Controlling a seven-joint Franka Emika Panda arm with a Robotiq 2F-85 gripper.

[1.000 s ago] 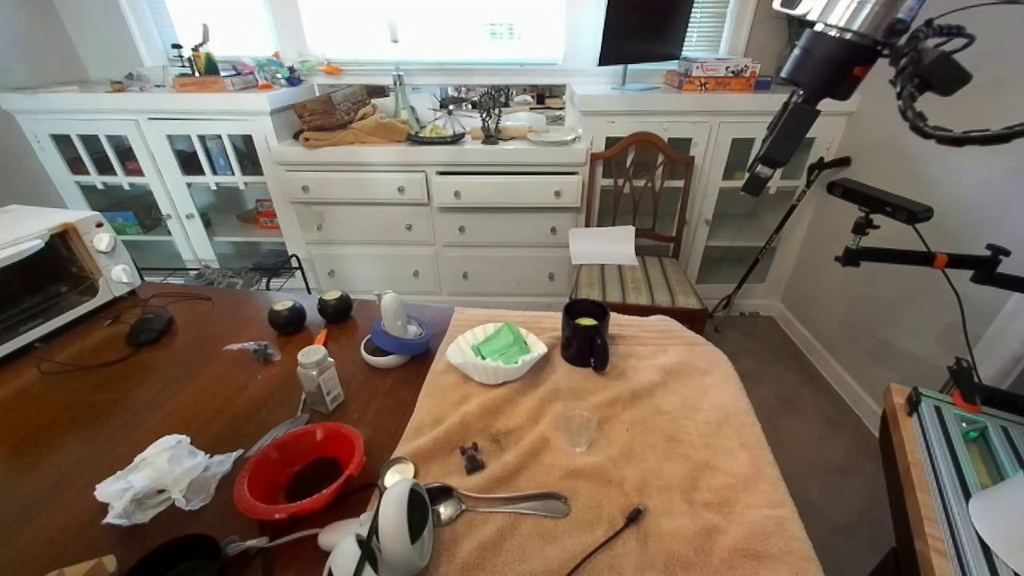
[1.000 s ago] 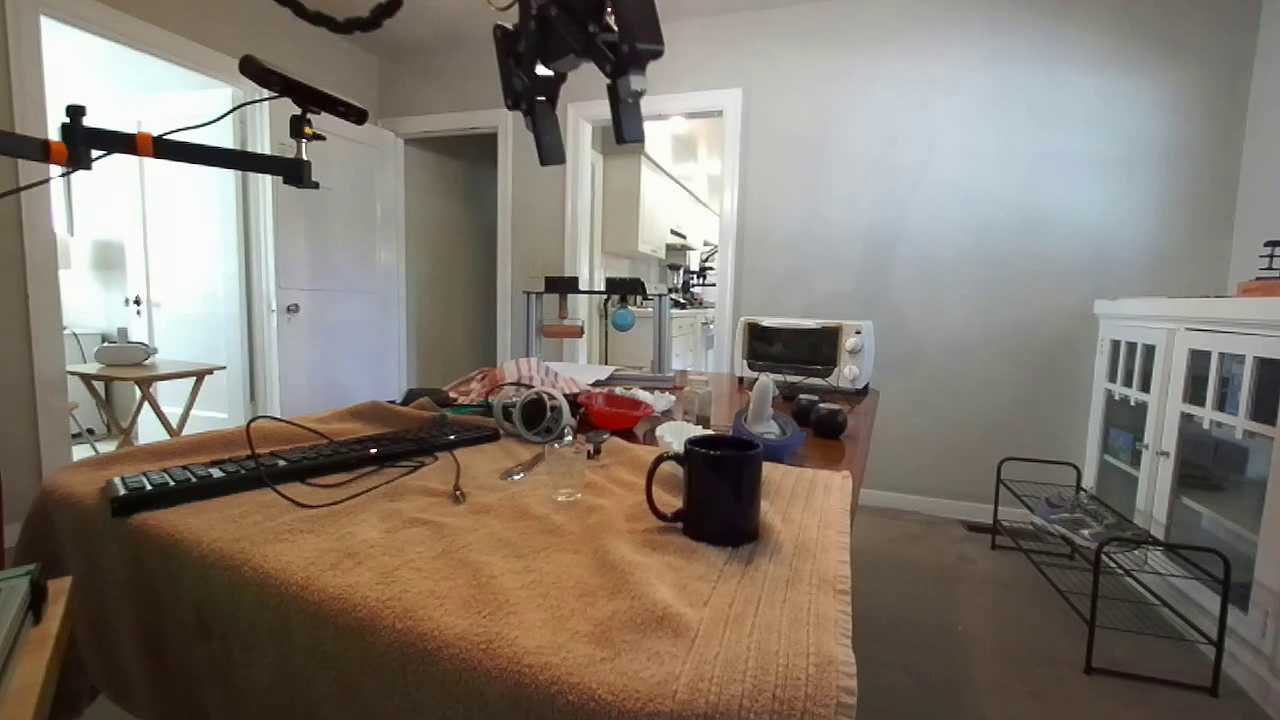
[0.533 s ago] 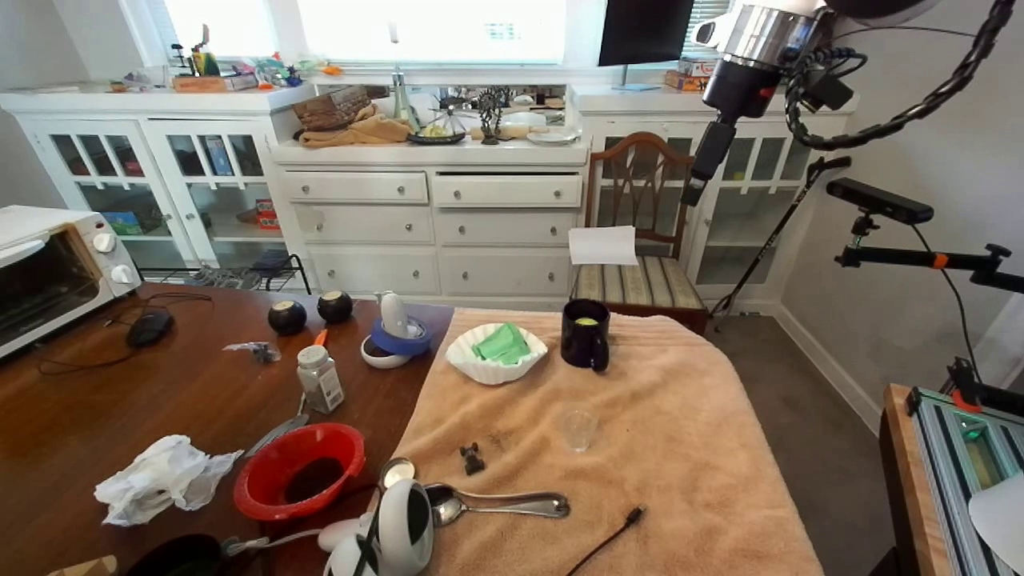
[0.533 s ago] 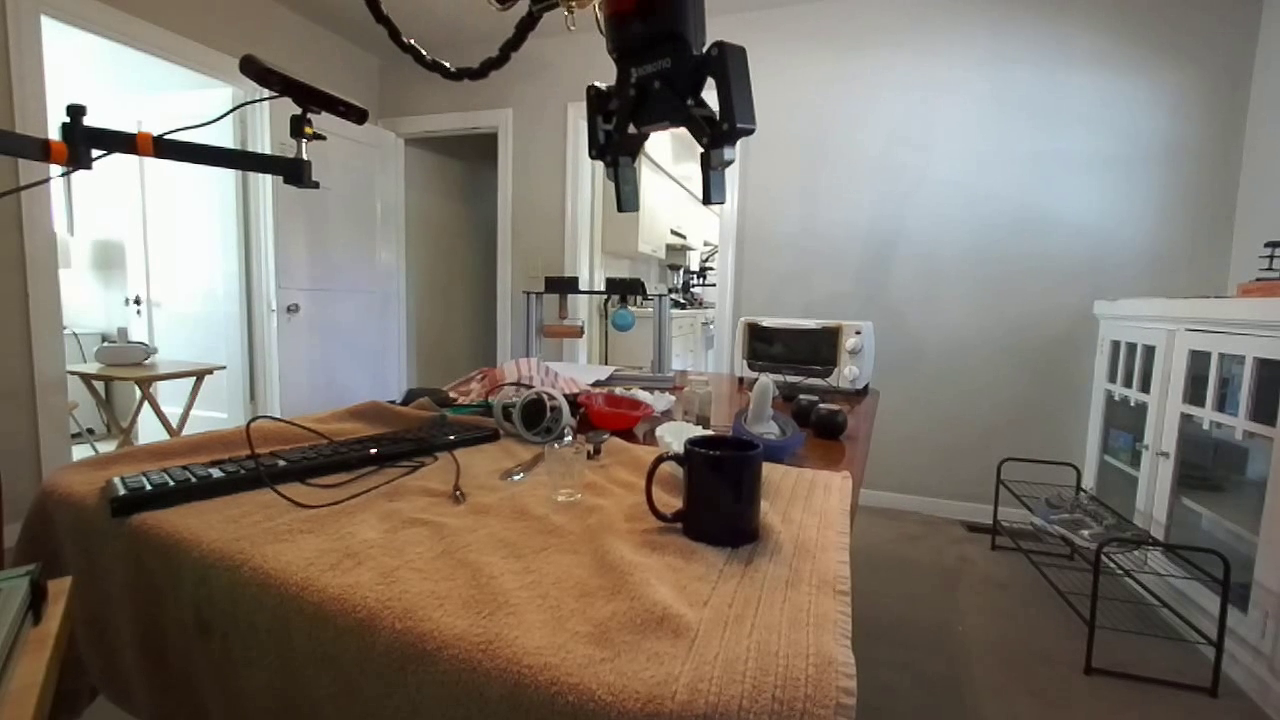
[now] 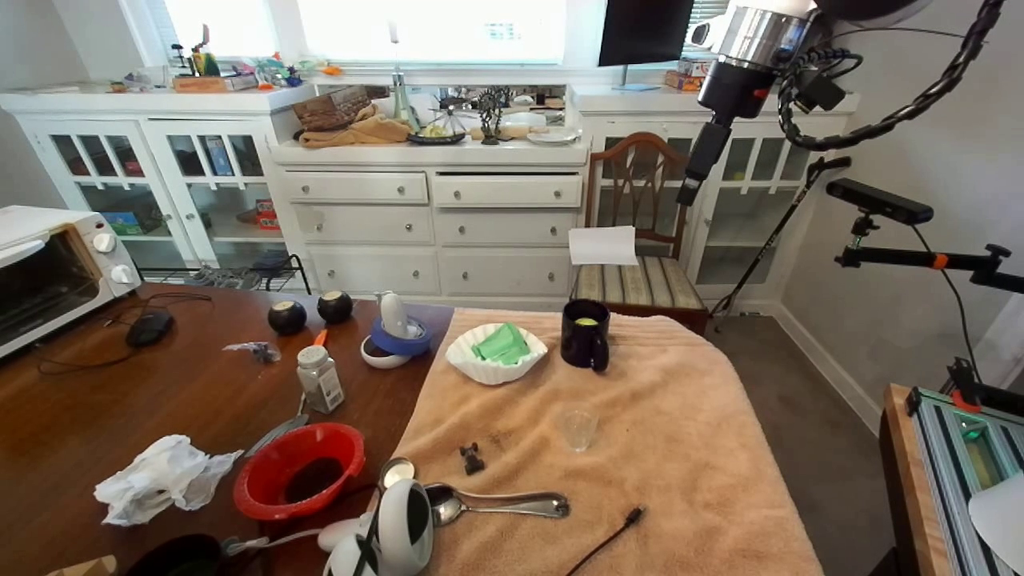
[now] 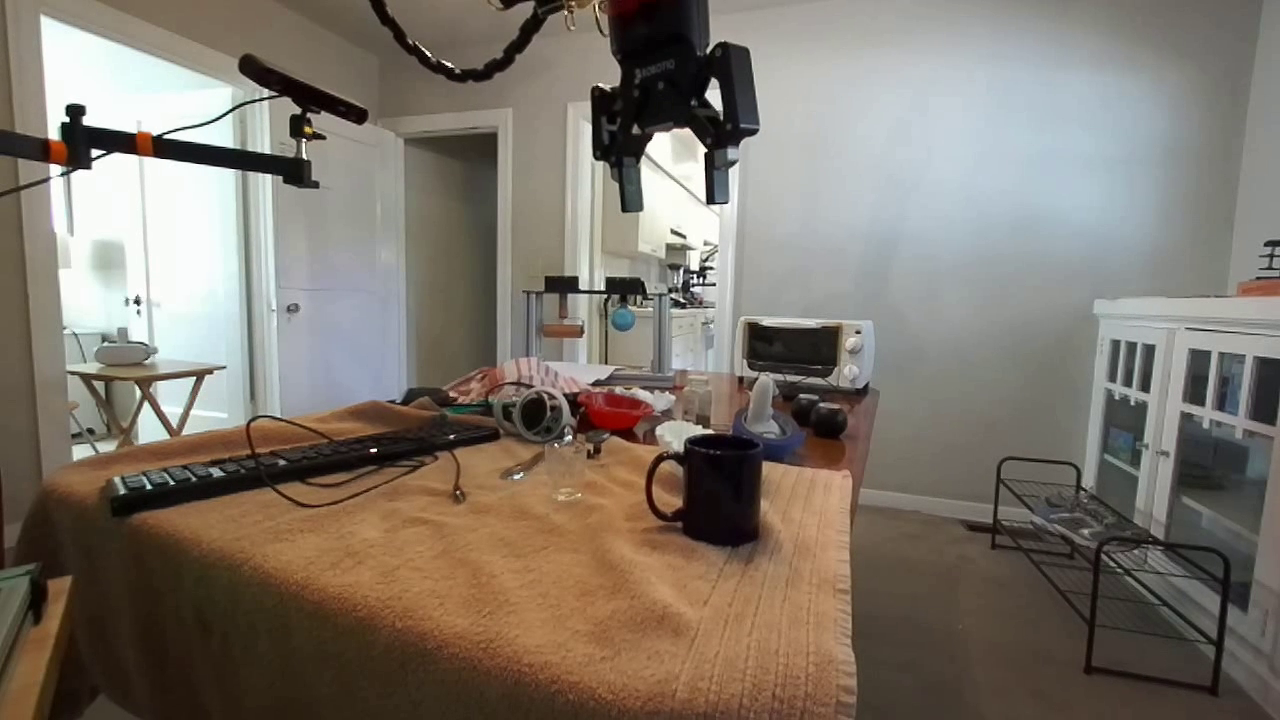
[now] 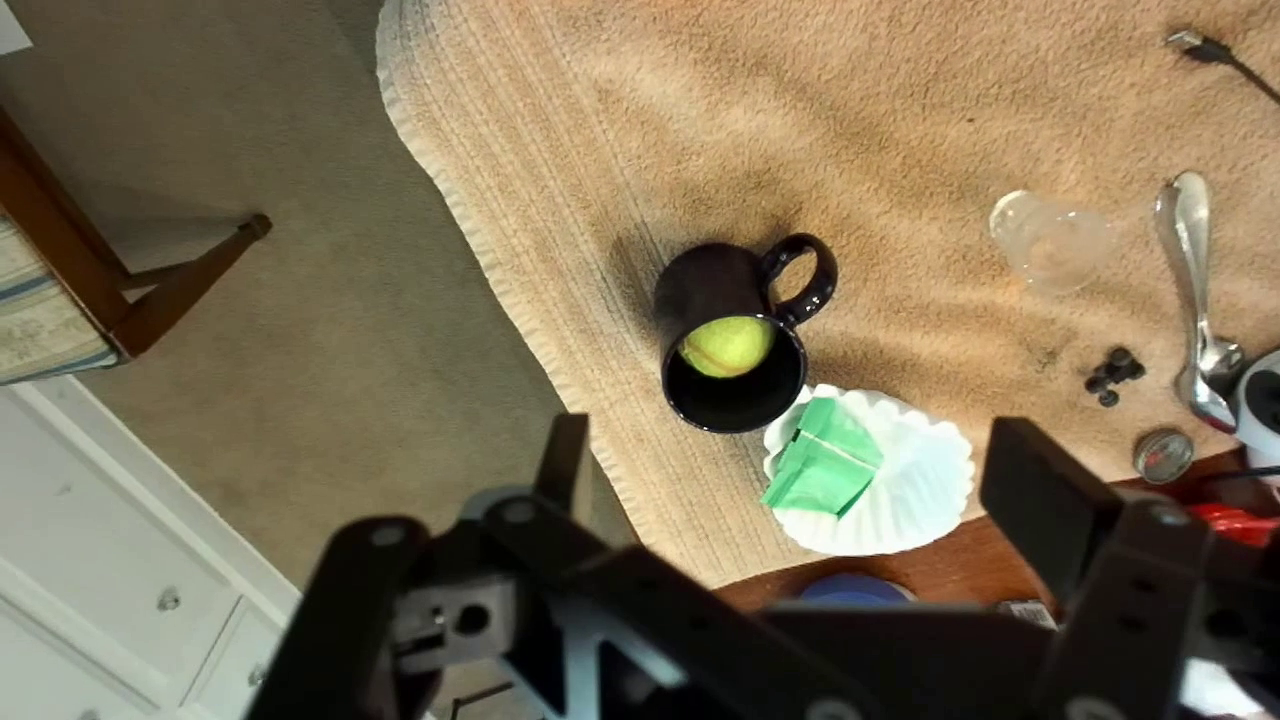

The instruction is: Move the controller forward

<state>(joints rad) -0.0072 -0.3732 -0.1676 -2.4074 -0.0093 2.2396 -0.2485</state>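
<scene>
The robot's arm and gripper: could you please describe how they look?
The gripper is black and angular, with two flat-sided fingers and pale ROBOTIQ lettering. The arm, partly outside the frame, shows white casing and a shiny silver cylinder. A thick, black, ridged cable loops beside it.

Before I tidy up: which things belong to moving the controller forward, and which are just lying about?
For the job:
probably the white-and-blue controller
the gripper, open

Just lying about:
black mug
fluted white dish
green packet
red bowl
keyboard
clear cup
spoons
toaster oven
</scene>
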